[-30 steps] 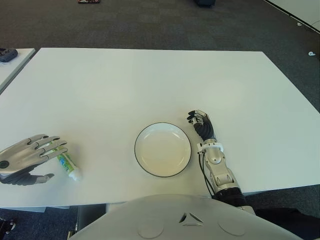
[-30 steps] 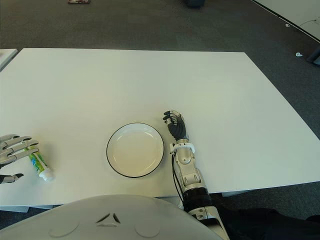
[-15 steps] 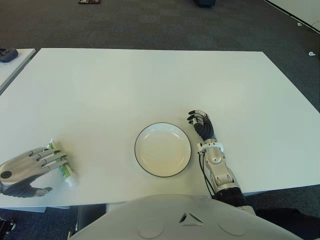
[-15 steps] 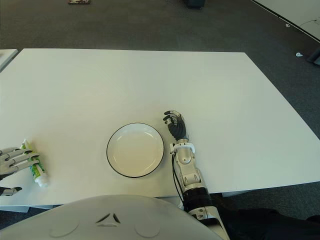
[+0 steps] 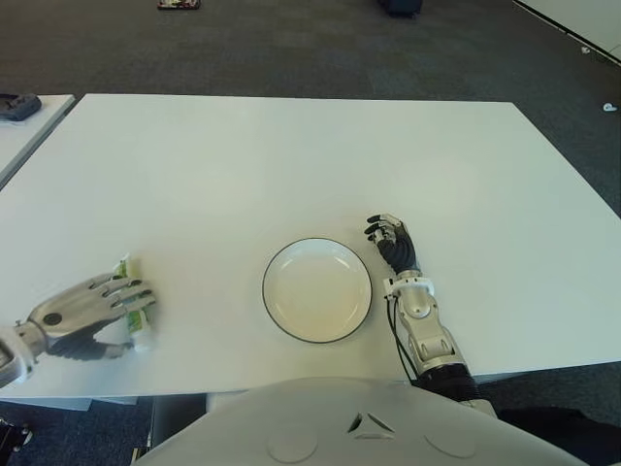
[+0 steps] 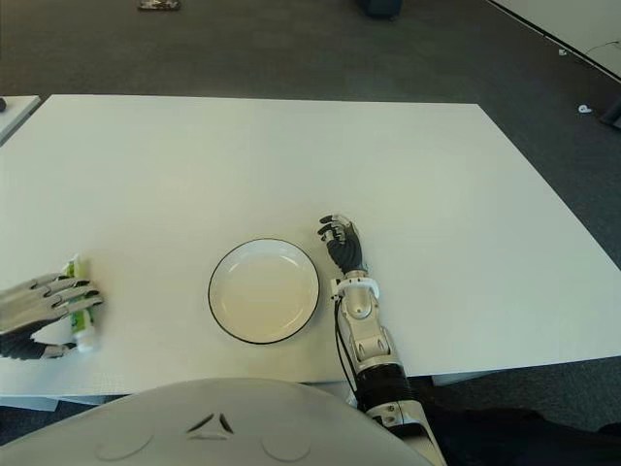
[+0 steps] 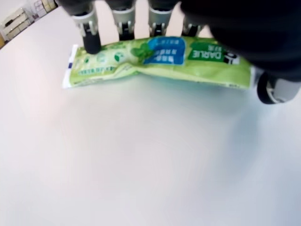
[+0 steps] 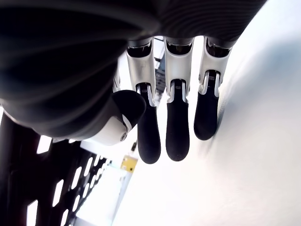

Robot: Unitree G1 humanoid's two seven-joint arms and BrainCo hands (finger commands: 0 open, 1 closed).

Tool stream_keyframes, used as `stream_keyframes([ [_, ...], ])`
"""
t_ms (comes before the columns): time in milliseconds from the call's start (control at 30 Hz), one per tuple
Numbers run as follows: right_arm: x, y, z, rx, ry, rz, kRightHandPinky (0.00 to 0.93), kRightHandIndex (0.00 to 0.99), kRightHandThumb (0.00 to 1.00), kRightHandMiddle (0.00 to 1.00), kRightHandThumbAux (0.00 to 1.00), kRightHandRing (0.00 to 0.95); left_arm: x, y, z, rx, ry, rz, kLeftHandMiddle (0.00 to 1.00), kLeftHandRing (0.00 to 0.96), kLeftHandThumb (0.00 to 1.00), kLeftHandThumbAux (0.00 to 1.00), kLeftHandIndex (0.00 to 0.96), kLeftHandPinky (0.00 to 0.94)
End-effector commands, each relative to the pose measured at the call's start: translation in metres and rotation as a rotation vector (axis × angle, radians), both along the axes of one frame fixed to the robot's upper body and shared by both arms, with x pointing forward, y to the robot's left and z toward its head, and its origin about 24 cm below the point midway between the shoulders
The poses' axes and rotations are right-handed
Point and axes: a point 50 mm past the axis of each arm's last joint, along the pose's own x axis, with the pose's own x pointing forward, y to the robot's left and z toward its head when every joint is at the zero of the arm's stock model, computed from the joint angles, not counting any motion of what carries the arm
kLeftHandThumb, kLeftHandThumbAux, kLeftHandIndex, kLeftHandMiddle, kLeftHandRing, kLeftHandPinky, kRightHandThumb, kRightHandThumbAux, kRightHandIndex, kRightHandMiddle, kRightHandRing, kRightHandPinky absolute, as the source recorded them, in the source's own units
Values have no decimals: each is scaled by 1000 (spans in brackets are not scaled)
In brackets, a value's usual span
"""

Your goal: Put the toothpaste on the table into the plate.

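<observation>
Left robot hand draped over toothpaste tube near left on tabletop, fingers extended, not yet clamped. Grasping step; next needs closing, lifting, carrying right to plate. Right robot hand beside plate's right, fingers loosely curled, holding nothing.

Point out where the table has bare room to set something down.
The table is bare beyond the plate and right of the right robot hand. A bare strip also lies between the plate and the toothpaste. It is crowded only at the near left edge, where the left robot hand covers the toothpaste.
</observation>
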Motion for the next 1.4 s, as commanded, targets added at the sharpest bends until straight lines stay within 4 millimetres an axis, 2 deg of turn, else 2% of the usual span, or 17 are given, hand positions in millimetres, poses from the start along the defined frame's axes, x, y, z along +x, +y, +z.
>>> stream_keyframes([
  [33,-3,-5,-7,-17,25,-14,452,360,828,499,700,489,-8,-11,-24,-28,85,-14,0,0,367,223,0,15],
  [367,-5,-7,-8,-26,27,-25,461,368,829,491,699,482,-4,-17,-20,-48,75,-28,0,0,372,228,0,19],
  [567,-6,-8,-8,-25,26,-32,465,370,830,488,698,481,11,-23,-47,-106,-60,-97,0,0,395,228,0,49],
  [767,-7,-9,-8,-25,24,-37,456,370,830,487,698,478,15,-26,-58,-153,-87,-103,16,2,377,210,0,55],
  [1100,-8,-10,-8,-32,26,-46,460,369,830,487,698,477,25,-31,-57,-191,-89,-125,46,33,361,218,0,68],
  [1400,-9,-11,-8,-32,33,-50,459,368,829,489,699,480,28,-34,-55,-224,-67,-132,139,126,370,263,14,139],
])
